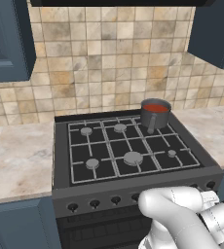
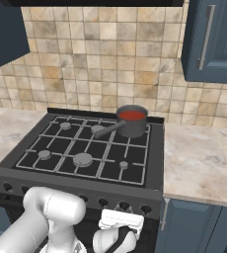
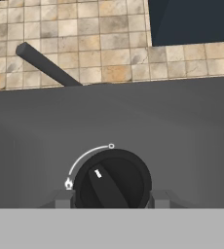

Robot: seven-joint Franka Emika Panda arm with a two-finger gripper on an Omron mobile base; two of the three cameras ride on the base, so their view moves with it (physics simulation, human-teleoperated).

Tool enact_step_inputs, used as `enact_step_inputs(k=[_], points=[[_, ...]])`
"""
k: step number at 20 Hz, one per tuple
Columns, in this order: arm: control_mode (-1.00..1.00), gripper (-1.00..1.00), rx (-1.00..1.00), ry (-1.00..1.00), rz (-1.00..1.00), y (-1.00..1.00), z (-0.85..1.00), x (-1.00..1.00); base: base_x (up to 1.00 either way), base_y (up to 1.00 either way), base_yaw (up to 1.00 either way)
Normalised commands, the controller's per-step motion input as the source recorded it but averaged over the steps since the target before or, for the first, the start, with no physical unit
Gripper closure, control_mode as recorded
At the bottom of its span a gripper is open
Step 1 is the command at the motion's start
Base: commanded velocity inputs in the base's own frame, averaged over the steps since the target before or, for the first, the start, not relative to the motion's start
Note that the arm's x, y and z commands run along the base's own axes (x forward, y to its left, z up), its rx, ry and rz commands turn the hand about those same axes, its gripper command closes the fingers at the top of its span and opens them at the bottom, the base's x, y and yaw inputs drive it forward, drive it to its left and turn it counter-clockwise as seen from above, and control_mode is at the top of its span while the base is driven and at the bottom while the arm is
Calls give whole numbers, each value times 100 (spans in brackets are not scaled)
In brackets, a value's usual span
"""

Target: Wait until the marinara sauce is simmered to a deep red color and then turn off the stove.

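Note:
The marinara sauce [image 1: 155,107] [image 2: 132,115] is a red round surface in a small grey saucepan [image 1: 155,119] [image 2: 133,127] on the back right burner of the stove [image 1: 61,160] [image 2: 156,158]. In the hand view, my gripper [image 3: 110,199] is shut on a black knob [image 3: 115,181] on the stove's front panel, with a fingertip on each side. The knob's white mark points up and left, between the flame symbol [image 3: 68,183] and the small circle [image 3: 111,146]. The pan's handle [image 3: 46,65] sticks out above the stove edge.
Marble counters [image 1: 16,155] [image 2: 199,158] flank the stove. A tiled wall [image 1: 109,63] rises behind, with blue cabinets [image 1: 7,39] [image 2: 214,39] overhead. More knobs [image 1: 94,203] [image 2: 7,187] line the front panel. My hand [image 2: 118,225] sits low at the panel's right part.

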Motion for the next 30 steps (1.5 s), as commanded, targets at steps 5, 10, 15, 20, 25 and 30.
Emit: enact_step_inputs(k=[5, 10, 15, 20, 25, 30], points=[[-100, 100, 0, 0, 0, 0, 0, 0, 0, 0, 0], [-100, 100, 0, 0, 0, 0, 0, 0, 0, 0, 0], [-100, 100, 0, 0, 0, 0, 0, 0, 0, 0, 0], [-100, 100, 0, 0, 0, 0, 0, 0, 0, 0, 0], [-100, 100, 0, 0, 0, 0, 0, 0, 0, 0, 0], [-100, 100, 0, 0, 0, 0, 0, 0, 0, 0, 0]])
